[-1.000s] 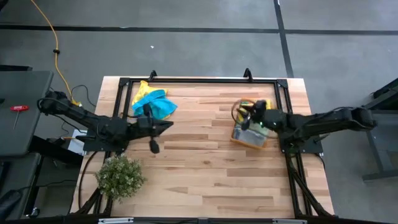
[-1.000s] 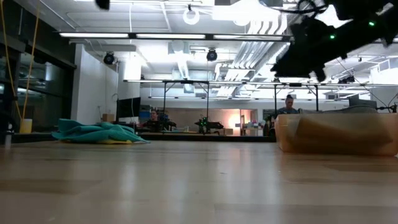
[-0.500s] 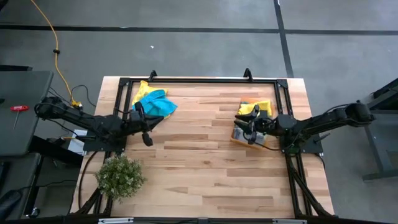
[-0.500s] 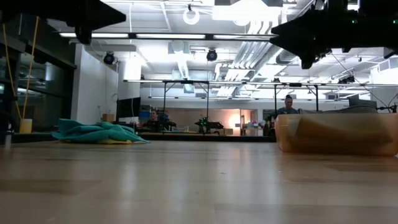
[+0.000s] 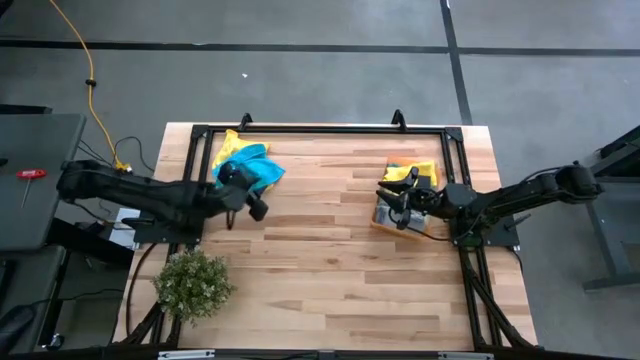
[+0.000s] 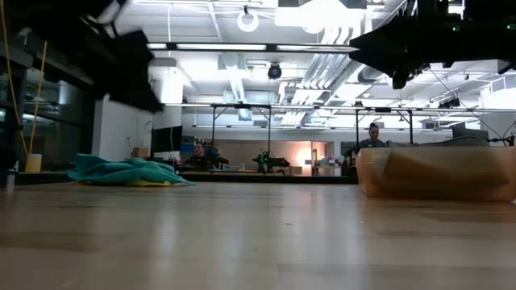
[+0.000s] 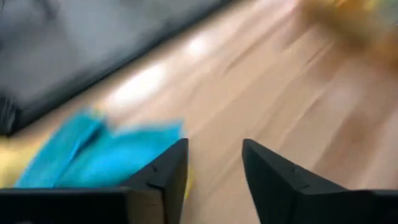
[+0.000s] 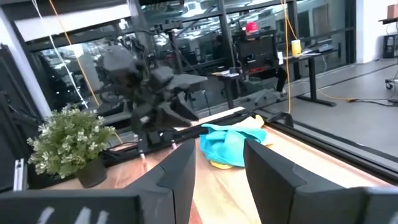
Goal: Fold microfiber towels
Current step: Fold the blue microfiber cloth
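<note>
Left arm (image 5: pixel 140 195): matte black, jointed tubular links | Right arm (image 5: pixel 520 195): same black build, rounded joint housings | Left gripper (image 7: pixel 214 177): two dark, flat, wedge-shaped fingers with bevelled edges | Right gripper (image 8: pixel 217 171): two identical dark tapered fingers on a broad black base bar

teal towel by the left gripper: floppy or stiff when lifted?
Probably floppy: the teal towel lies crumpled in soft folds over a yellow cloth. Likely light, and it may drag that cloth along. The left gripper is open beside it.
</note>
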